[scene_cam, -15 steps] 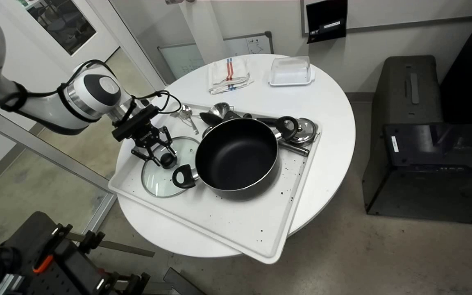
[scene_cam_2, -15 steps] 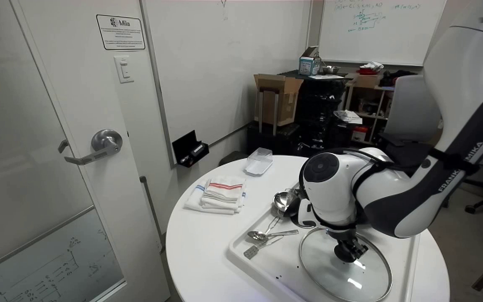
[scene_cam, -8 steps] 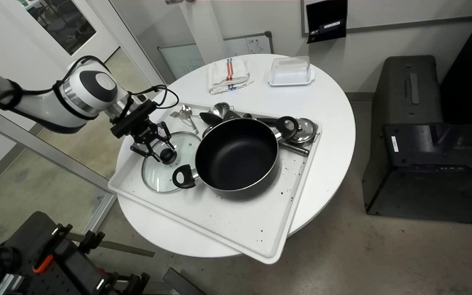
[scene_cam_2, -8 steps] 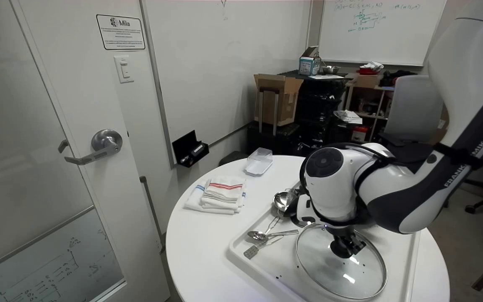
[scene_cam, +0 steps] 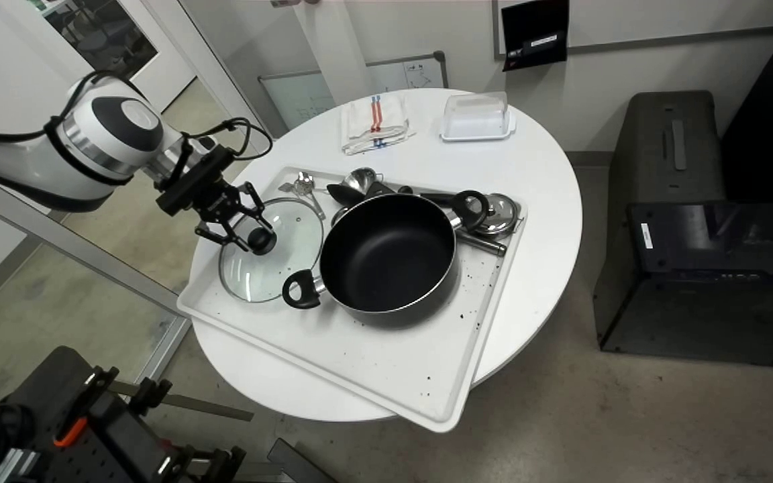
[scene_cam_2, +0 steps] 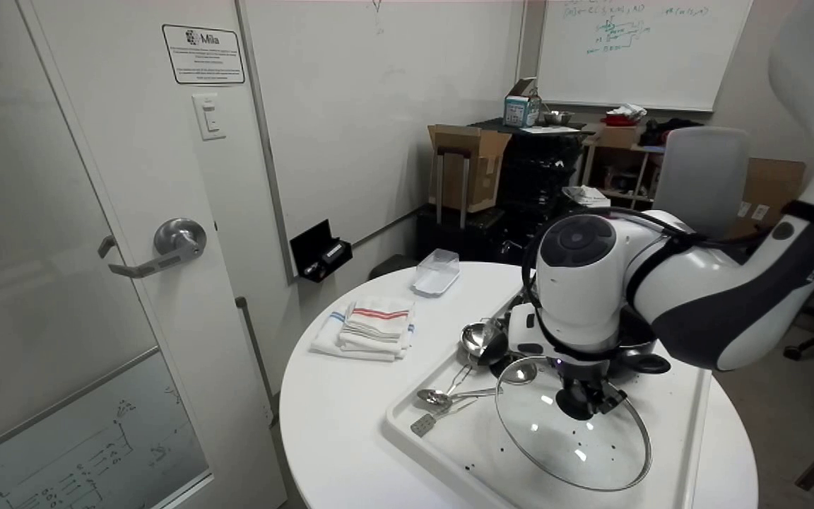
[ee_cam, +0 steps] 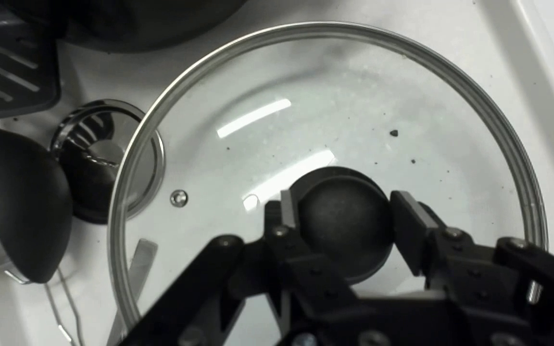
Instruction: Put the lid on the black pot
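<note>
The clear glass lid (scene_cam: 292, 248) has a black knob and is held over the left part of the tray, beside the black pot (scene_cam: 390, 258). My gripper (scene_cam: 259, 239) is shut on the lid's knob. In the wrist view the gripper (ee_cam: 345, 211) has one finger on each side of the knob, and the lid (ee_cam: 440, 120) fills the middle. In an exterior view the lid (scene_cam_2: 555, 445) hangs tilted above the tray under the gripper (scene_cam_2: 594, 404). The pot stands open, with dark interior; its edge shows in the wrist view (ee_cam: 157, 24). The arm partly hides the pot there (scene_cam_2: 646, 363).
A white tray (scene_cam: 386, 369) on a round white table (scene_cam: 534, 268) carries the pot. Spoons (scene_cam: 304, 186), ladles (scene_cam: 361, 180) and a small metal lid (scene_cam: 499, 213) lie around it. Folded towels (scene_cam: 376, 124) and a clear-covered dish (scene_cam: 477, 117) stand at the back.
My gripper has risen with the lid, moving up and slightly left in an exterior view, away from the pot. The lid has lifted off the tray. The pot has not moved.
</note>
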### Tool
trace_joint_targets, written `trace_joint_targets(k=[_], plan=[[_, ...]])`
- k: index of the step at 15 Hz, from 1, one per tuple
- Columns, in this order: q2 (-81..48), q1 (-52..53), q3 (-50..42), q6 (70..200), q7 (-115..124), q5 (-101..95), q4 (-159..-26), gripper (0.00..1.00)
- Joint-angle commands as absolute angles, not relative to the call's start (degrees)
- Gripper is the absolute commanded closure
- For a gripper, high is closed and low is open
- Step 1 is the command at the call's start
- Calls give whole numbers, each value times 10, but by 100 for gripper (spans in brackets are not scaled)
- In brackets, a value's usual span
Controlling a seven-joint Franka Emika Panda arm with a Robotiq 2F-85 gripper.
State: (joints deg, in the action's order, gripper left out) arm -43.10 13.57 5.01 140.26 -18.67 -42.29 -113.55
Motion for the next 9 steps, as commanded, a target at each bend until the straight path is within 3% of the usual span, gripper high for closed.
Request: trace_joint_targets(k=[1, 9], plan=[[-357, 141, 51, 1418, -155, -446, -1202, 75], [-270, 141, 65, 1398, -115, -428, -1247, 75]])
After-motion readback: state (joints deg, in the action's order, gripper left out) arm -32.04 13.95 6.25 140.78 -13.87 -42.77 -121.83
